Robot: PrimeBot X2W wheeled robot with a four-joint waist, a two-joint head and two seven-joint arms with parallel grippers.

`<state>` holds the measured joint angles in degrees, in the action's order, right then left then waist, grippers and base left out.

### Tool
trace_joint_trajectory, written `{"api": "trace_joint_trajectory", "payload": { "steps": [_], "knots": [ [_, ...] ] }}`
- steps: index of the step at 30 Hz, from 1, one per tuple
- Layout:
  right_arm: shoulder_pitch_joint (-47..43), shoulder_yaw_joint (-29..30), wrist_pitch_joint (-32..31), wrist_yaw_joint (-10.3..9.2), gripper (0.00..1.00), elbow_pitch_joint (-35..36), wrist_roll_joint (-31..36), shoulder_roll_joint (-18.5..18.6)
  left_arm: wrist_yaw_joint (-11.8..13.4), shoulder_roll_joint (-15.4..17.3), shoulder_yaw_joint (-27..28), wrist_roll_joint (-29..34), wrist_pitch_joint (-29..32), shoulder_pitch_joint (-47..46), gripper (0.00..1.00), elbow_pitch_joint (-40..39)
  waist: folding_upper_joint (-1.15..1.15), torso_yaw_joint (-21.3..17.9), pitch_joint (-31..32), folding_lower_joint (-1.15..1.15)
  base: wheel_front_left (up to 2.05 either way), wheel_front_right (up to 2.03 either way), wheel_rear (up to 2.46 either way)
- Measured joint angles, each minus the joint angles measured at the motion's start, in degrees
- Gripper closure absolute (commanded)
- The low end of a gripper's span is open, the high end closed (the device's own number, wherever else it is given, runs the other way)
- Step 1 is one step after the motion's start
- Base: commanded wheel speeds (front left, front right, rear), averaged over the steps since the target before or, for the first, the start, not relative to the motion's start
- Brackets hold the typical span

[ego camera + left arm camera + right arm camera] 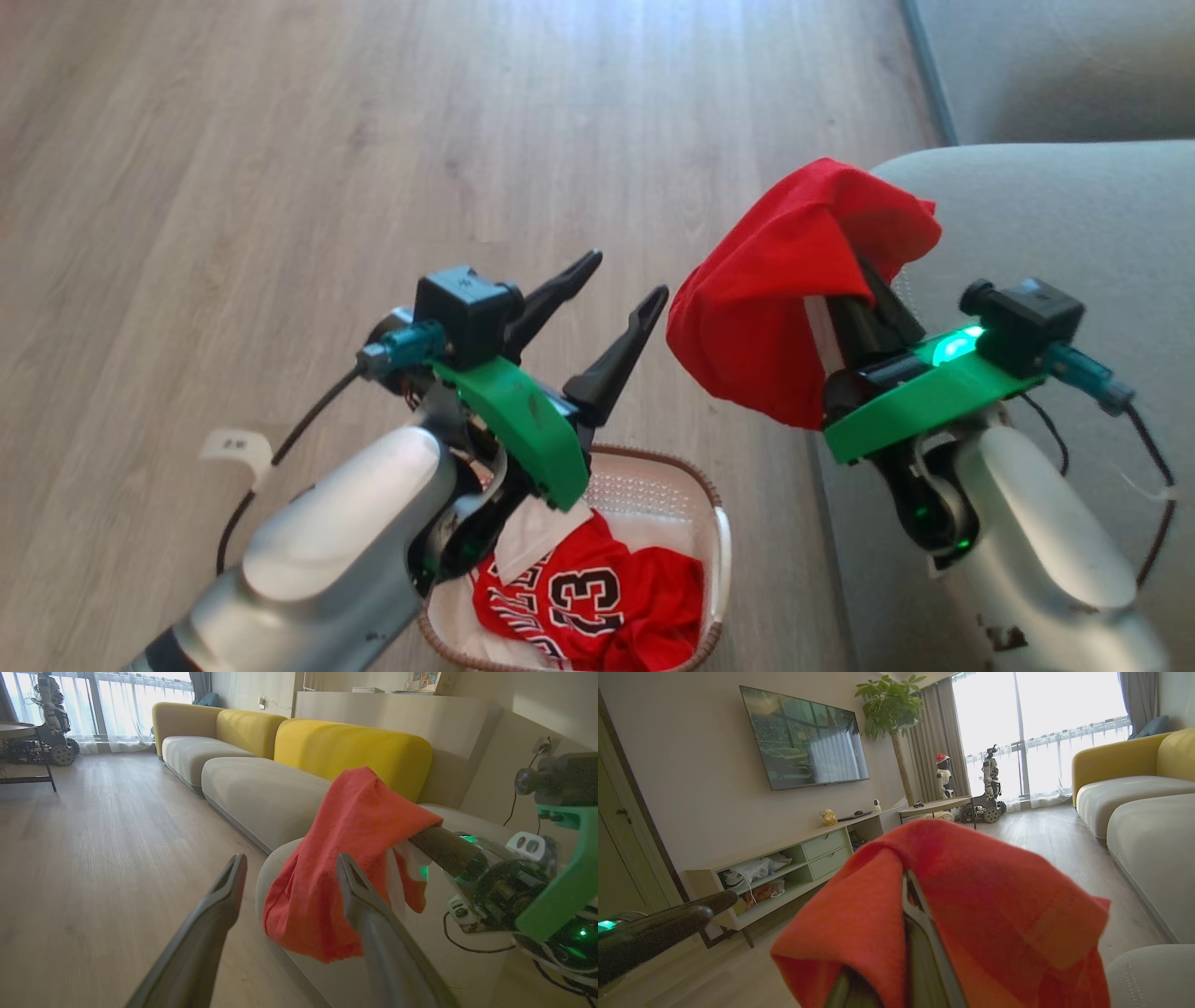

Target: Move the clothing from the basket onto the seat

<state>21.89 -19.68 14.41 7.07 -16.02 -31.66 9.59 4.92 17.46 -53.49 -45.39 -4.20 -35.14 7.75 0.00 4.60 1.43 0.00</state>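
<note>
as our right gripper (873,303) is clamped on a red garment (775,280) at the seat (1046,215) corner, we should carry it well inside the edge before releasing; our left gripper (630,273) gapes empty above the basket (714,523), jersey (597,597) inside.

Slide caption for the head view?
Right gripper holds a red garment near the seat; number 23 jersey lies in the basket.

Bright window daylight, wide-angle edge distortion.

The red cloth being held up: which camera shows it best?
The left wrist view: the red cloth shows nearly whole, side-on, with its hanging edge. The head view sees it from above; the right wrist view catches close-up folds.
</note>
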Motion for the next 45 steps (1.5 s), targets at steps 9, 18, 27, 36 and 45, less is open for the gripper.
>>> {"api": "trace_joint_trajectory", "payload": {
  "steps": [9, 18, 27, 36, 45],
  "knots": [
    [-3.19, 3.03, 0.04, 0.00, 1.00, 6.10, 0.21, 2.56, 0.14, 0.69, -1.33, 0.37, -1.30, 1.60, 0.00, -0.18, 0.00, -5.81, -0.49, 0.00, 0.00, 0.00, 0.00],
    [-6.20, 5.98, -0.23, 0.00, 1.00, 10.81, 0.40, 3.59, 0.12, 1.38, -1.53, 1.04, -2.19, 1.59, 0.00, -0.19, 0.00, -13.34, -1.48, 0.00, 0.00, 0.00, 0.00],
    [-8.39, 8.32, -0.87, 0.00, 1.00, 14.38, 1.22, 3.53, 0.09, 1.66, -1.67, 1.36, -2.89, 1.55, 0.00, -0.31, 0.00, -20.78, -2.57, 0.00, 0.00, 0.00, 0.00],
    [-9.83, 9.32, -1.40, 0.00, 1.00, 16.48, 1.88, 3.16, 0.08, 2.18, -1.77, 1.86, -2.86, 1.41, 0.00, -0.64, 0.00, -27.50, -3.81, 0.00, 0.00, 0.00, 0.00],
    [-9.83, 9.82, -1.86, 0.00, 1.00, 18.14, 1.92, 2.94, 0.13, 2.24, -1.88, 1.86, -2.86, 1.27, 0.00, -0.86, 0.00, -32.12, -5.41, 0.00, 0.00, 0.00, 0.00]
  ]
}}
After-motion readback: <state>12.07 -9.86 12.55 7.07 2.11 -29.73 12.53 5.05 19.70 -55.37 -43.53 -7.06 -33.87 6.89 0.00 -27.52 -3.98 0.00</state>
